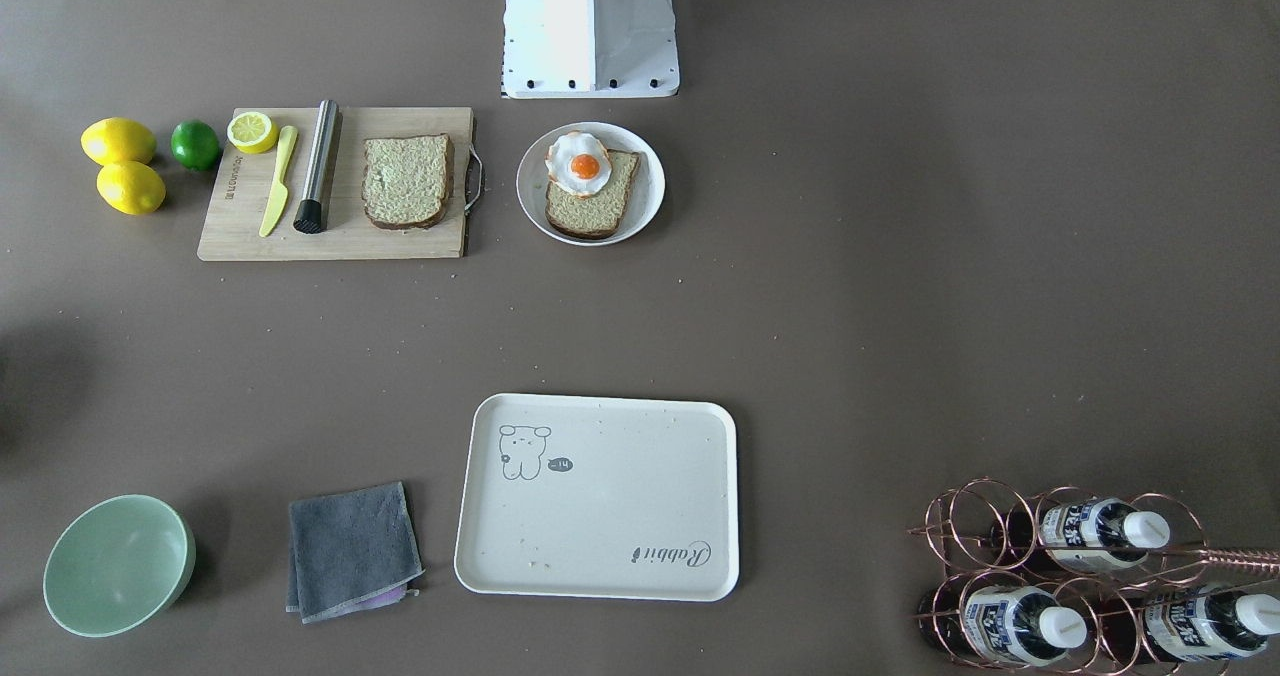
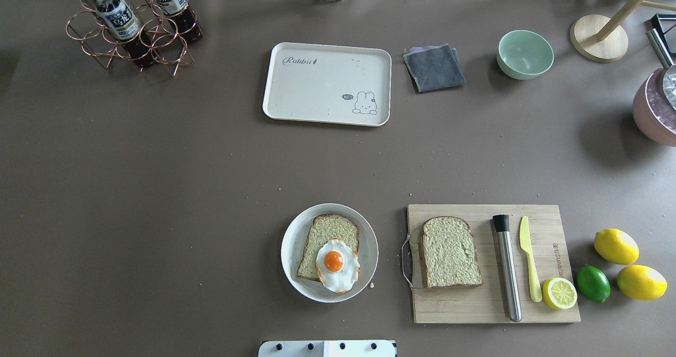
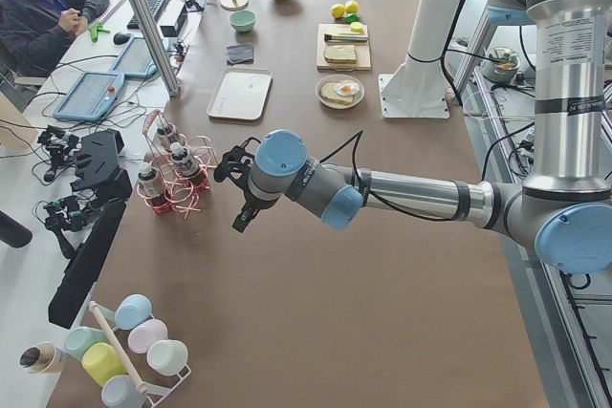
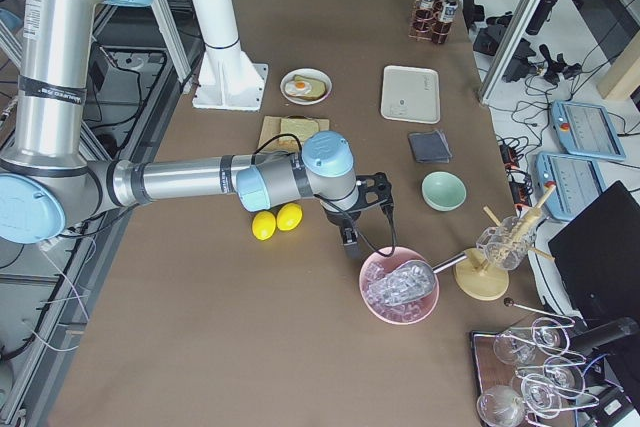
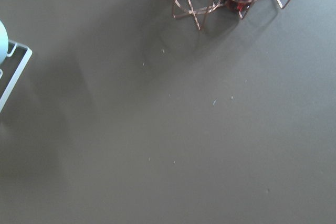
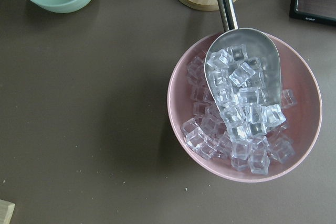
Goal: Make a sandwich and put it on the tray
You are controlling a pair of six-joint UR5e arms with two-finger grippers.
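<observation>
One bread slice [image 1: 598,211] lies on a round white plate [image 1: 530,181] with the fried egg [image 1: 580,164] on top, near the robot base. A second bread slice [image 1: 405,181] lies on the wooden cutting board [image 1: 235,231]. The cream tray [image 1: 598,496] lies bare at the table's far side. My left gripper [image 3: 239,222] shows only in the exterior left view, over the table beside the bottle rack. My right gripper [image 4: 352,237] shows only in the exterior right view, next to the pink ice bowl. Both are open.
The board also holds a yellow knife [image 1: 278,181], a steel muddler [image 1: 317,166] and a half lemon [image 1: 252,131]. Two lemons [image 1: 120,141] and a lime [image 1: 195,144] lie beside it. A grey cloth [image 1: 352,548], green bowl [image 1: 118,564], copper bottle rack [image 1: 1080,576] and ice bowl [image 6: 244,108] stand around.
</observation>
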